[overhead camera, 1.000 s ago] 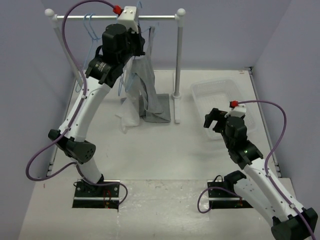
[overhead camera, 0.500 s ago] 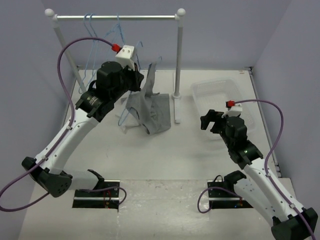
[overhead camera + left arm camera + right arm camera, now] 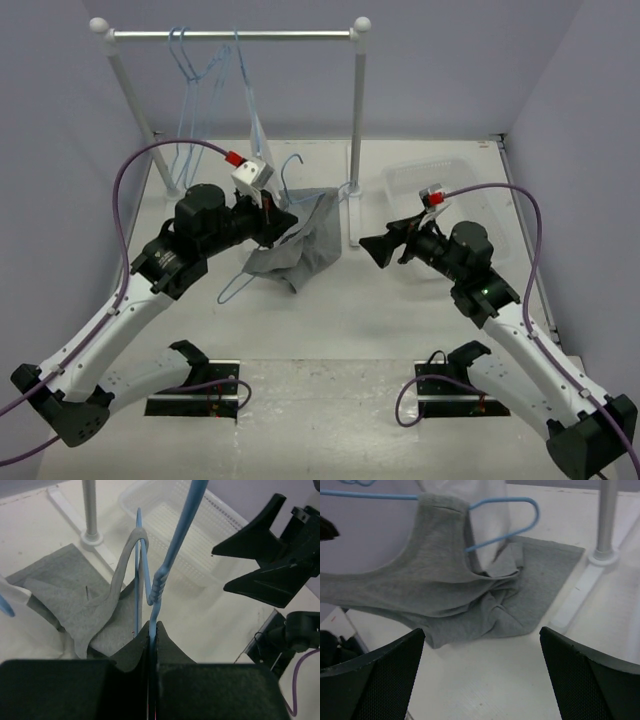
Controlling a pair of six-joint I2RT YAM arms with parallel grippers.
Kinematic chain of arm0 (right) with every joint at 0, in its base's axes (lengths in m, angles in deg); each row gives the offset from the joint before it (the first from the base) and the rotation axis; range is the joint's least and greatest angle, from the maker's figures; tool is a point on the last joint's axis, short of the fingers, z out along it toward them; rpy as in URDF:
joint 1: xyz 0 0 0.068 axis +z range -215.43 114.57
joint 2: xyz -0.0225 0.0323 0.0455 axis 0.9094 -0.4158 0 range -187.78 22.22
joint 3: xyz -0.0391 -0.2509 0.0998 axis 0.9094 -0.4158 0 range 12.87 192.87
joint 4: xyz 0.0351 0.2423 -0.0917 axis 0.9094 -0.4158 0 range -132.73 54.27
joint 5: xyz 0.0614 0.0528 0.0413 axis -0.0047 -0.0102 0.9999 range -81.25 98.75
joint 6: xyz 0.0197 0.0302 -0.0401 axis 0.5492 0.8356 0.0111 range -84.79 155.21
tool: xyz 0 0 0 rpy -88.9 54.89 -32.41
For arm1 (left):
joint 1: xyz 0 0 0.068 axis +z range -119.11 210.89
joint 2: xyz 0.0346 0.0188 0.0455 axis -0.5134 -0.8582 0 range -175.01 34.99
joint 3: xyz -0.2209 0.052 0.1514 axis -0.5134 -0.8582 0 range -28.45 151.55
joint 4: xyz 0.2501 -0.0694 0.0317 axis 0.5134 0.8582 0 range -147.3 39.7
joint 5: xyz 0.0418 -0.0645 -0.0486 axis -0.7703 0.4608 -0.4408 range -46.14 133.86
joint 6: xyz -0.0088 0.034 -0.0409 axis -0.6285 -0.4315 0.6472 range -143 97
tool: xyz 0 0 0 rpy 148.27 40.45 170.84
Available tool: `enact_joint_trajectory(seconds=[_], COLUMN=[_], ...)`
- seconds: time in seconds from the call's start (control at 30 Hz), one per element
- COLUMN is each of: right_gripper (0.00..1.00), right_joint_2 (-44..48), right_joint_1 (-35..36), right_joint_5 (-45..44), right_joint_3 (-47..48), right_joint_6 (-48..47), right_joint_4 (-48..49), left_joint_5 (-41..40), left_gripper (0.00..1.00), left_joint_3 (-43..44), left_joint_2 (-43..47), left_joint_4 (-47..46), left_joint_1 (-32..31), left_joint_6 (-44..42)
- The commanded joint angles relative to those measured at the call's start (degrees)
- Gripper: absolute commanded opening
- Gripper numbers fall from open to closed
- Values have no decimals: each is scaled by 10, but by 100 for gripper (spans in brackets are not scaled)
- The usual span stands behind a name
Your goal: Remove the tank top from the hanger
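Note:
My left gripper (image 3: 281, 224) is shut on the wire of the light-blue hanger (image 3: 234, 287) just below its hook (image 3: 176, 539), holding it well above the table. The grey tank top (image 3: 306, 246) is still on the hanger. One strap (image 3: 123, 556) is looped over the wire and the body hangs below. My right gripper (image 3: 384, 246) is open and empty, pointing left at the tank top from a short way off. In the right wrist view the tank top (image 3: 440, 587) and the hanger hook (image 3: 522, 524) lie beyond the gripper (image 3: 481, 647).
The clothes rack rail (image 3: 230, 35) at the back carries more blue hangers (image 3: 190, 60). Its right post (image 3: 356, 120) stands just behind the tank top. A clear plastic basket (image 3: 445, 185) sits at the right. White cloth (image 3: 485, 505) shows behind the tank top.
My left arm has come down and forward from the rail, bringing the hanger and tank top with it. My right gripper has swung left to face the tank top.

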Motion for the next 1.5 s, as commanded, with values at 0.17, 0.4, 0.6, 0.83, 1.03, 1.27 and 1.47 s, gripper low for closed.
enact_joint_trajectory(seconds=[0.17, 0.4, 0.6, 0.83, 1.03, 1.27, 1.47], right_gripper=[97, 79, 78, 58, 26, 0, 0], right_joint_2=[-95, -145, -153, -182, -183, -184, -156], right_joint_1=[38, 40, 41, 41, 41, 41, 41], right_joint_5=[186, 174, 126, 94, 84, 49, -18], right_joint_3=[25, 42, 48, 78, 82, 72, 53], right_joint_6=[-6, 18, 39, 37, 38, 48, 36], right_joint_4=[179, 276, 299, 278, 286, 302, 267], left_joint_5=[123, 133, 138, 141, 147, 141, 113], left_gripper=[0, 0, 0, 0, 0, 0, 0], left_joint_3=[-25, -27, -21, -10, -8, -8, -8], left_joint_2=[37, 21, 20, 20, 20, 31, 40], left_joint_4=[-91, -89, -88, -80, -76, -72, -60], left_joint_1=[-3, -4, -4, -5, -4, -4, -4], left_joint_6=[17, 18, 13, -1, -2, -3, -2])
